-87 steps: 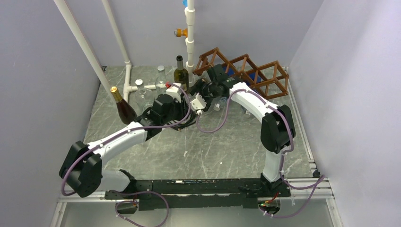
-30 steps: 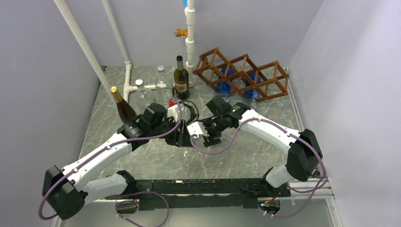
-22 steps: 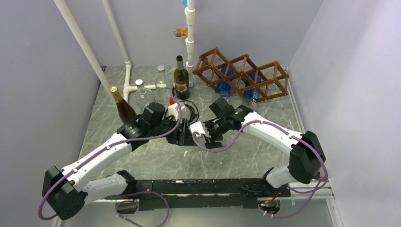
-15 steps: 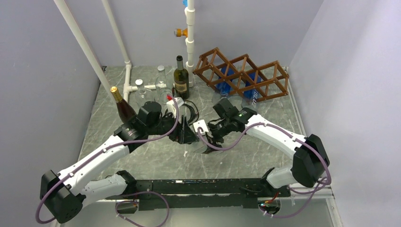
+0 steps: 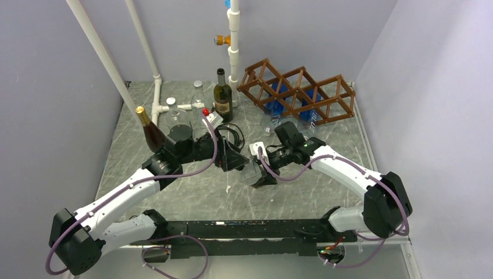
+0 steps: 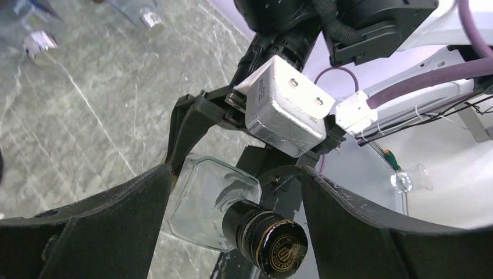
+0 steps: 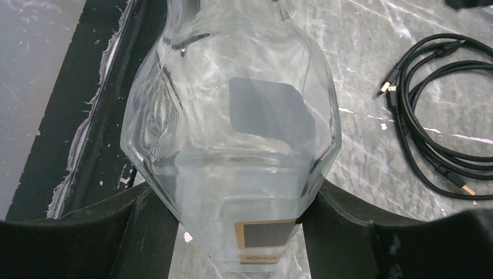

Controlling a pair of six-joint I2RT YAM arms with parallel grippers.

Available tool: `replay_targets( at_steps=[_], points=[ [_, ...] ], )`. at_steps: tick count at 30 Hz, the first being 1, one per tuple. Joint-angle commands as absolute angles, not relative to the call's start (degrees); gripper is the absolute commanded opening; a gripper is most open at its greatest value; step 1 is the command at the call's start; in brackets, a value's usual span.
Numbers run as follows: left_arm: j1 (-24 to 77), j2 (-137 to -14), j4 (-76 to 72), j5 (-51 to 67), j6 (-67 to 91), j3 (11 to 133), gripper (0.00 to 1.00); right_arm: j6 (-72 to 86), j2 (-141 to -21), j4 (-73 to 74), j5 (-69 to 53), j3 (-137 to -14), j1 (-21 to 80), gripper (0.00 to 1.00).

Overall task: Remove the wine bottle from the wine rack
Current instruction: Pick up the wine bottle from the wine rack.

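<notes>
1. Left gripper (image 6: 235,174): jaws spread wide either side of the wine bottle (image 7: 232,116)'s dark cap (image 6: 264,247), touching neither finger.
2. Bottle: clear faceted glass, over the bare marbled table (image 5: 192,192), well apart from the rack.
3. Right gripper (image 7: 229,192): clamped on its body; neck cut off.
4. Wine rack (image 5: 299,90): brown slat lattice, far right.

One wine rack (image 5: 302,71), two dark bottles (image 5: 221,96) (image 5: 153,135), several clear bottles (image 5: 251,172)

White left arm (image 5: 116,200), white right arm (image 5: 343,168); black joints (image 5: 72,247), purple cables (image 6: 430,78), black jaws.
</notes>
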State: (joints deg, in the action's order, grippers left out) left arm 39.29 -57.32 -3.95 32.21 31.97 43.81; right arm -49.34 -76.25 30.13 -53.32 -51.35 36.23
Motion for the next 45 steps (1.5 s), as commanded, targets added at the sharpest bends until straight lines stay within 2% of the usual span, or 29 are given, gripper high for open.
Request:
replay_targets(
  at_steps=[1, 16, 24, 37, 45],
  points=[
    [39.09, -58.70, -13.55, 34.15, 29.55, 44.22, 0.86, -47.86, -72.28, 21.53, -61.10, -51.17, 34.76, 0.00],
    [40.08, -59.88, -24.49, 31.26, 26.91, 42.96, 0.90, -44.23, -69.76, 14.50, -63.78, -45.61, 29.86, 0.00],
    [40.08, -58.90, -28.11, 27.55, 26.51, 42.15, 0.99, -43.84, -69.22, 13.53, -64.81, -44.75, 28.55, 0.00],
    [39.47, -57.48, -24.75, 18.83, 29.19, 43.46, 0.99, -44.03, -68.24, 13.29, -65.98, -44.03, 26.42, 0.00],
    [38.41, -53.60, -30.28, 23.42, 25.80, 39.70, 0.99, -43.93, -67.81, 12.91, -66.41, -43.64, 25.72, 0.00]
  ],
)
